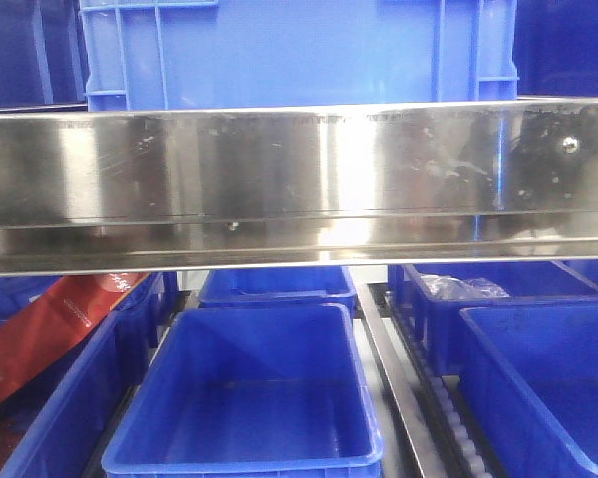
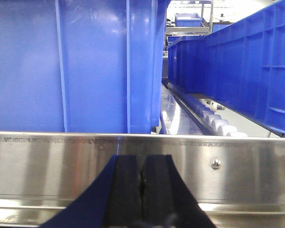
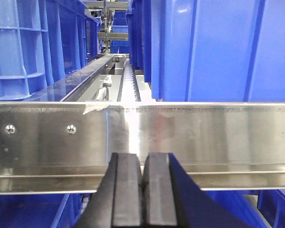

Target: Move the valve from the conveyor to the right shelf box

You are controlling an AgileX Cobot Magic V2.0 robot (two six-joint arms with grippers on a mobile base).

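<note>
A warehouse — blue plastic bins on steel roller racking.

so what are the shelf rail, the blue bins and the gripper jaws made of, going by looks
Shelf rail: looks like stainless or polished sheet metal, mirror-bright with streaky reflections and small screws.
Blue bins: seemingly moulded plastic, glossy, with ribbed walls and rolled rims.
Left gripper and right gripper: jaws pressed together, matte black, probably rubber or plastic pads; the pictures leave that open.
</note>
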